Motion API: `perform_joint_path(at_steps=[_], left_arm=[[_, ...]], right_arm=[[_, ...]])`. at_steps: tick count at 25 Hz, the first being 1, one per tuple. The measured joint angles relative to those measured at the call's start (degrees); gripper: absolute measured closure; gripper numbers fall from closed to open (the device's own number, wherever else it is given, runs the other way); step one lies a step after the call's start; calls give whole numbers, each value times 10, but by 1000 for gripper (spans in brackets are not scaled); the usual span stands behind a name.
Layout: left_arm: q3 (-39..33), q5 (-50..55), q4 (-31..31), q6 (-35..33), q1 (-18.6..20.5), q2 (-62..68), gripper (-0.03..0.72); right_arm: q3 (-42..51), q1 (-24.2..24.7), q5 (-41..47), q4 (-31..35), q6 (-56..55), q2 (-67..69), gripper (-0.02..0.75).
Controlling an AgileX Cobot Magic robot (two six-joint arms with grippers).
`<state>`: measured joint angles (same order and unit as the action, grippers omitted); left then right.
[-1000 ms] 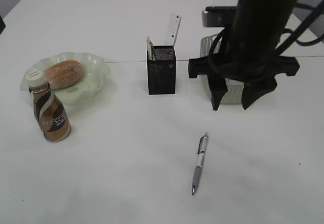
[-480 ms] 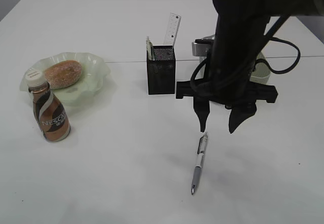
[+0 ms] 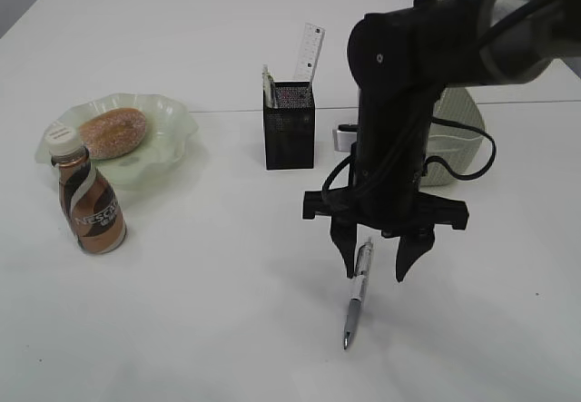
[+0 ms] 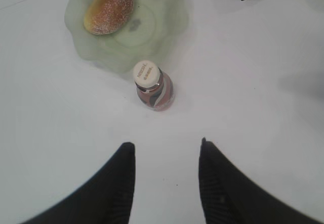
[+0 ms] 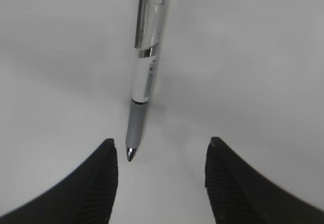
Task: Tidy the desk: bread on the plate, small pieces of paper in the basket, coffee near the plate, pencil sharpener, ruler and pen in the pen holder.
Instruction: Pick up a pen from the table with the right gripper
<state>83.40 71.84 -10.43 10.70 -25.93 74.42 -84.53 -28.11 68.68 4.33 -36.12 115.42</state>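
White desk (image 3: 182, 329) mostly tidied. We hold right gripper (image 3: 374, 264) open astride pen (image 3: 357, 296) lying flat; should lower squarely, pinch barrel mid-length, then lift toward pen holder (image 3: 290, 126).

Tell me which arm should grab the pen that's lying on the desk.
The right. Its open gripper already hangs over the pen, fingers either side of the barrel. The left gripper is open too, but over by the coffee and plate, away from the pen.
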Motion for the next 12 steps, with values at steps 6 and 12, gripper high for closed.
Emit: perform_joint_path(at_steps=[6, 12], left_arm=[[0, 0, 0, 0, 0, 0, 381], [0, 0, 0, 0, 0, 0, 381]], right_arm=[[0, 0, -6, 3, -1, 42, 333], [0, 0, -32, 6, -1, 62, 333]])
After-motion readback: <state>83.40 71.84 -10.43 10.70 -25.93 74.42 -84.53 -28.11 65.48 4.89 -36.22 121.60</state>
